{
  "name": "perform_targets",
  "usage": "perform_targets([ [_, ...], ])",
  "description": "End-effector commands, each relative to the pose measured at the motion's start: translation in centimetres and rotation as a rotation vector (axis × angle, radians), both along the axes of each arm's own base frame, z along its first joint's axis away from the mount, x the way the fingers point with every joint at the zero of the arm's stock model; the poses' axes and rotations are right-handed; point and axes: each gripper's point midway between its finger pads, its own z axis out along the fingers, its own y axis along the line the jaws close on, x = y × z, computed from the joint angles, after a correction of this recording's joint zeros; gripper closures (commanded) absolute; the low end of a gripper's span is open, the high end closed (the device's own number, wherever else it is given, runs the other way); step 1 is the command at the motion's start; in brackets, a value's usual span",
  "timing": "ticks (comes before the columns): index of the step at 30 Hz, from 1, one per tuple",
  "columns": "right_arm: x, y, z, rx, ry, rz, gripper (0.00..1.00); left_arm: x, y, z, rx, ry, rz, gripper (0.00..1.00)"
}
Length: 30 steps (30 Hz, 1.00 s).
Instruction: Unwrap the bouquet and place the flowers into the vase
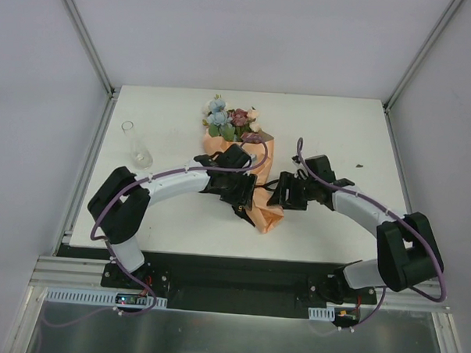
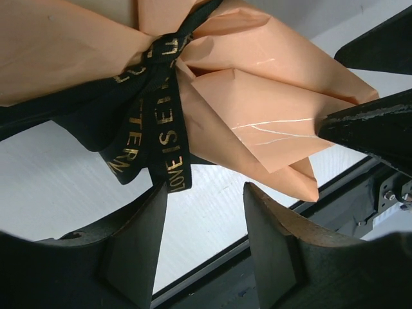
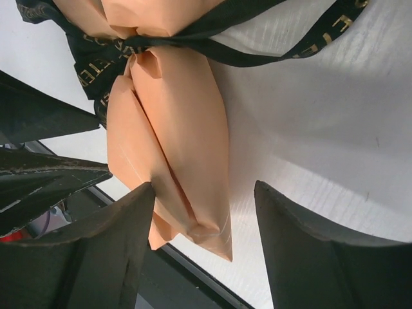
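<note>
The left gripper (image 2: 205, 205) is half spread and empty, a tail of the black ribbon bow (image 2: 161, 122) just beside its fingers; gold letters there read "LOVE IS ETER…". The right gripper (image 3: 205, 193), also spread, straddles the pointed end of the peach-orange paper-wrapped bouquet (image 1: 267, 215), pinching nothing. The bouquet lies mid-way on the white table (image 1: 339, 134), its pastel artificial flowers (image 1: 230, 118) toward the far edge; the small clear glass vase (image 1: 135, 145) stands well apart to its left.

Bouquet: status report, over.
Left gripper open just below the ribbon tail. Right gripper open astride the narrow tip of the bouquet. Wrapping on, ribbon tied. Vase empty, standing apart; nothing in the way.
</note>
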Motion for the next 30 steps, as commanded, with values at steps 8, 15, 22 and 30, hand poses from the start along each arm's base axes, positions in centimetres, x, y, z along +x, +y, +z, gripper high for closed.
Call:
perform_targets([
  [8, 1.1, 1.4, 0.1, 0.007, -0.026, 0.041, 0.33, 0.6, 1.1, -1.5, 0.078, -0.043, 0.009, 0.50],
  [15, 1.0, 1.7, -0.2, 0.014, -0.013, 0.045, 0.34, 0.9, 1.4, -2.3, 0.108, -0.057, -0.015, 0.60],
  [22, 1.0, 2.4, -0.4, 0.027, 0.004, 0.054, 0.36, 0.5, -0.5, 1.2, -0.013, -0.061, -0.062, 1.00],
  [30, 1.2, 2.7, -1.6, 0.046, 0.027, 0.013, 0.46, -0.4, -2.9, 9.0, -0.232, -0.100, -0.116, 1.00],
])
